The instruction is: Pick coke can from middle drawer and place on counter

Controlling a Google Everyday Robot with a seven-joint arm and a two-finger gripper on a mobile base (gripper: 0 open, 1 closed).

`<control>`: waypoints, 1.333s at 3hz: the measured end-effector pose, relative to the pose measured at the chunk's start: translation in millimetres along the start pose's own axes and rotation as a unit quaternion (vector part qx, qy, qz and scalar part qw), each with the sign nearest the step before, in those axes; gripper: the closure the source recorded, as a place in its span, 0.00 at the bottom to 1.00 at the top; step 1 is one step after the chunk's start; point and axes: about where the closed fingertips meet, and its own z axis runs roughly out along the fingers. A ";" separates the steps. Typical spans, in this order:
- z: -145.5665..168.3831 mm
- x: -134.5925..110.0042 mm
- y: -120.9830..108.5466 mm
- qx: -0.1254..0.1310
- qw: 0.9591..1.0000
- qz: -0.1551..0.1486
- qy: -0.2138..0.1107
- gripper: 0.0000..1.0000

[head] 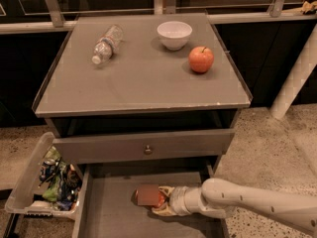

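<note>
Reaching into the wide shallow grey middle drawer [111,209], the pale two-finger tool [158,201] sits clamped on the small red aluminium coke can [147,195] lying there.
</note>
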 end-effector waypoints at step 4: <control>-197.5 -102.4 -26.9 0.051 0.997 -0.056 0.016 1.00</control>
